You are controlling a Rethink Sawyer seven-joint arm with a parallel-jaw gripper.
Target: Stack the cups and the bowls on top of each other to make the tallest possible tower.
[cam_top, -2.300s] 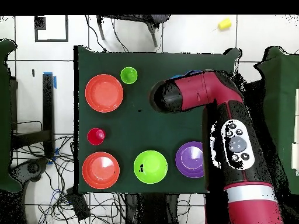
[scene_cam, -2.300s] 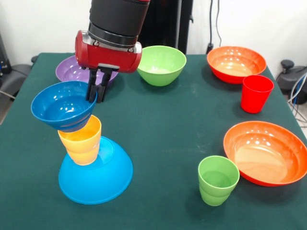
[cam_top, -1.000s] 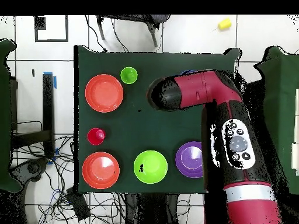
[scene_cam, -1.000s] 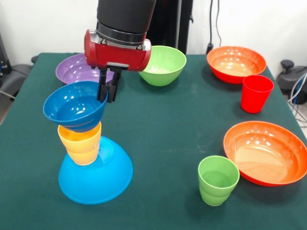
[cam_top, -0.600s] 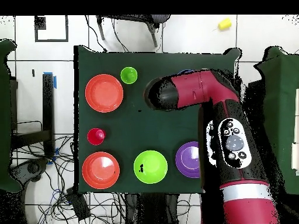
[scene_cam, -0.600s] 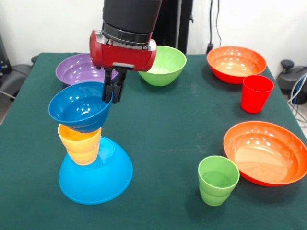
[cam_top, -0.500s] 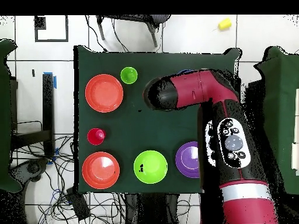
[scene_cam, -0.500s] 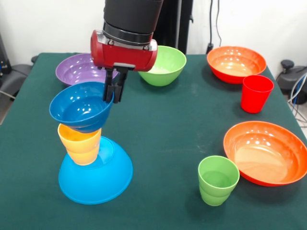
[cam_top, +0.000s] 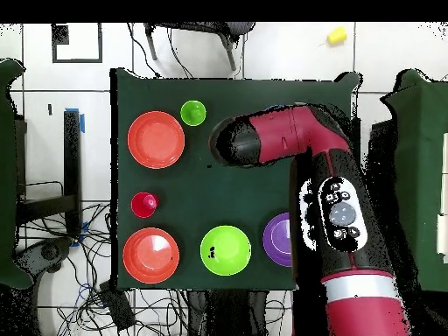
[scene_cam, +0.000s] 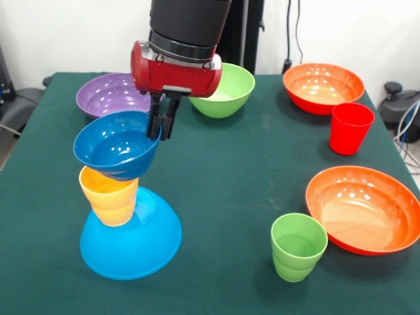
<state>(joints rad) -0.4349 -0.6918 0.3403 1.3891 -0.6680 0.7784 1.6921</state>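
Front view: my gripper (scene_cam: pixel 162 125) is closed on the right rim of the dark blue bowl (scene_cam: pixel 117 146), pinching the wall between its two fingers, and carries the bowl tilted, its open side tipped toward the camera. The bowl hangs over the yellow cup (scene_cam: pixel 109 195), which stands on the upturned light blue bowl (scene_cam: pixel 131 241); whether the dark blue bowl's underside already touches the cup's rim or only hovers just above it I cannot tell. In the overhead view the arm (cam_top: pixel 306 144) covers the tower entirely.

Risks, as I judge them. (a) The dark blue bowl sits off-centre, shifted to the picture's right of the cup, and it is not level. If I let go like this, it could slide off the cup rim and fall to the table. (b) The cup stands on a rounded, glossy dome. A sideways push from the bowl or the fingers could tip it and bring the tower down. (c) A one-sided rim pinch may let the bowl swing as the fingers part.

Waiting on the table: the purple bowl (scene_cam: pixel 111 94), green bowl (scene_cam: pixel 221 88), two orange bowls (scene_cam: pixel 323 86) (scene_cam: pixel 364 209), red cup (scene_cam: pixel 350 127) and green cup (scene_cam: pixel 298 247).
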